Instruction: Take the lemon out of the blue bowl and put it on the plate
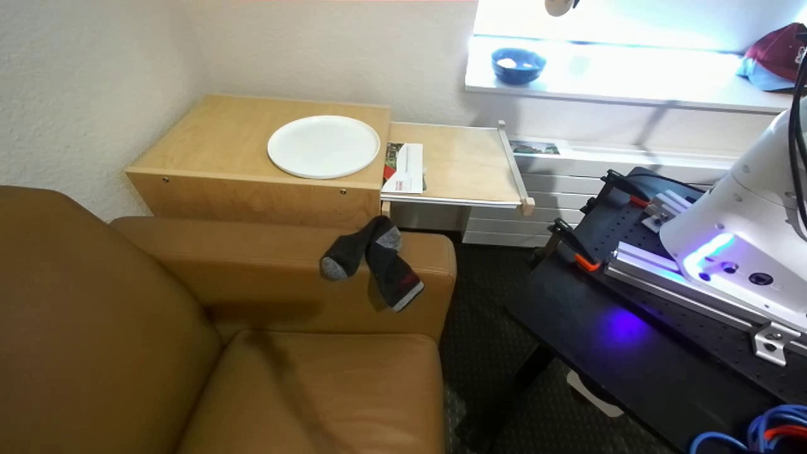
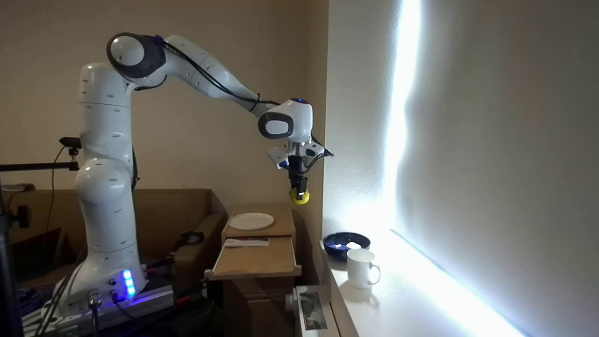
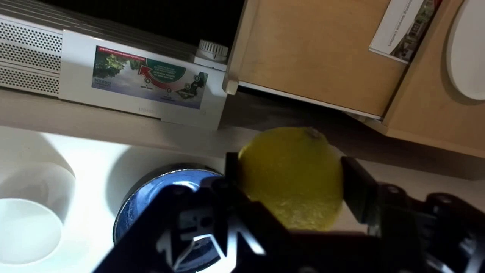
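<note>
Wrist view: held the lemon (image 3: pixel 293 201) clamped in the claw (image 3: pixel 291 176), in midair, with the blue bowl (image 3: pixel 146 199) between eight and nine o'clock and the plate (image 3: pixel 469 57), partly cut off, toward two.

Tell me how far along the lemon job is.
Done: the lemon is out of the blue bowl. In hand: the gripper holds it in midair. Left: the white plate on the wooden cabinet bears nothing yet, so carrying the lemon there, lowering it and letting go remain.
</note>
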You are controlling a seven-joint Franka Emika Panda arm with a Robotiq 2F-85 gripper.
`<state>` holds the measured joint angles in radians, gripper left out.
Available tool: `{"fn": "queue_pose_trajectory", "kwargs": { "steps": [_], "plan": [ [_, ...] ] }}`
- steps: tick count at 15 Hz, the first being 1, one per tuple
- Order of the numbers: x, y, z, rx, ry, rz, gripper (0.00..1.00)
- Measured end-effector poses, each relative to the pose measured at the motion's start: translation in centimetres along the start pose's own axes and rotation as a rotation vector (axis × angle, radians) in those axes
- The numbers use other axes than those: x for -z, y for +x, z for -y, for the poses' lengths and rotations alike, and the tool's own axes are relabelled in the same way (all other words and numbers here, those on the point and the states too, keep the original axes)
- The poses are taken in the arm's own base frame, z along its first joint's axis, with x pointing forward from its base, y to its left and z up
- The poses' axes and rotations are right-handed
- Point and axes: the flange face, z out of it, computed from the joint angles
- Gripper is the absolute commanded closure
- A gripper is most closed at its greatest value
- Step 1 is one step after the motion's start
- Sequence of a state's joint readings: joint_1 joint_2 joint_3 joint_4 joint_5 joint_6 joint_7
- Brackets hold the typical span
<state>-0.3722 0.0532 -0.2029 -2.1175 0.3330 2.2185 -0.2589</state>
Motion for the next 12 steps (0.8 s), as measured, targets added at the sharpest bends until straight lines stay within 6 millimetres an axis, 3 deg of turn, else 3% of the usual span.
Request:
{"fn": "queue_pose_trajectory", "kwargs": {
  "steps": [2, 5, 8, 9, 11, 12],
  "plan": [
    [-1.8, -0.2, 2.7, 0.072, -0.021, 0.041, 0.58],
    [-4.9, -1.9, 11.8, 0.255, -0.066, 0.109, 0.58],
    [-7.4, -5.1, 21.4, 0.441, -0.123, 0.151, 0.58],
    [-8.1, -6.4, 24.5, 0.503, -0.140, 0.155, 0.33],
    [-8.9, -9.1, 29.9, 0.610, -0.148, 0.151, 0.33],
    [-9.1, -9.9, 31.2, 0.634, -0.148, 0.152, 0.58]
  ]
}}
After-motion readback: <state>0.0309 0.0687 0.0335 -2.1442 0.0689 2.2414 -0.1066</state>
